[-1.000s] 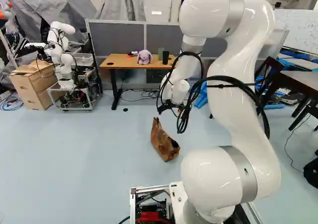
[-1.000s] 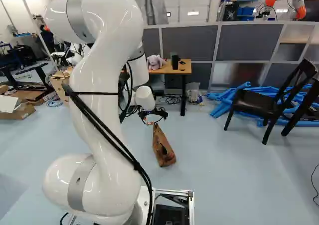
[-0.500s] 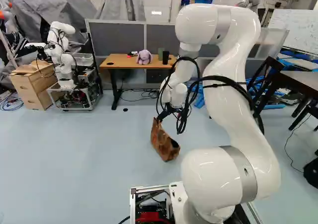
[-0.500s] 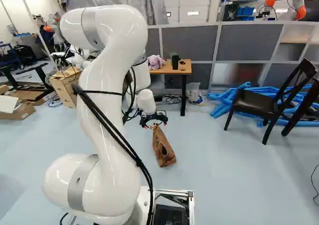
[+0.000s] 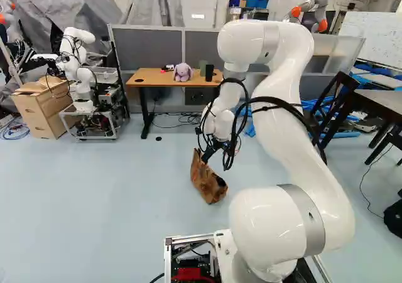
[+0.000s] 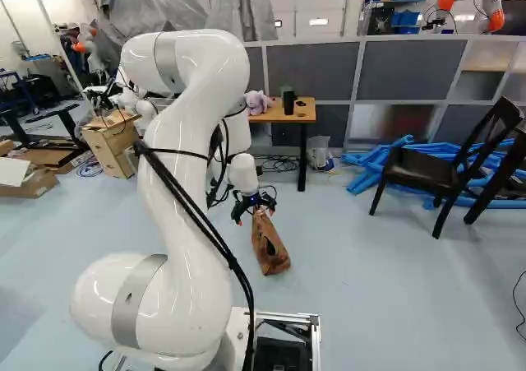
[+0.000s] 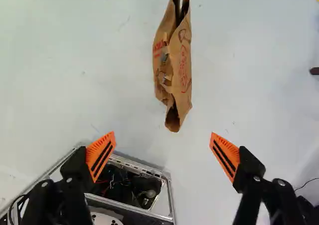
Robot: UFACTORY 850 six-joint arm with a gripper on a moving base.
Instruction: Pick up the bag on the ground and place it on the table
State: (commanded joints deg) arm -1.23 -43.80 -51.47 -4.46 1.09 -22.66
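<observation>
In the right base view my gripper (image 6: 254,211) hangs at the upper end of the brown paper bag (image 6: 269,246), which stands on the floor. The left base view has the same bag (image 5: 208,181) ahead of the base, short of the wooden table (image 5: 164,78). In the wrist view the gripper (image 7: 163,152) is open, its orange pads wide apart with nothing between them. The bag (image 7: 175,68) lies ahead of the fingertips there, roughly centred between them, its folded top edges facing the camera.
On the table sit a plush rabbit (image 5: 183,72) and a dark cup (image 5: 210,73). Another robot (image 5: 78,69) stands on a cart beside wooden boxes (image 5: 43,104). A black chair (image 6: 448,169) and blue tubes (image 6: 370,167) are at the right of the right base view.
The arm has come down, its upper joint sinking and the gripper lowering and tilting toward the bag's top. Bag and base have stayed in place.
</observation>
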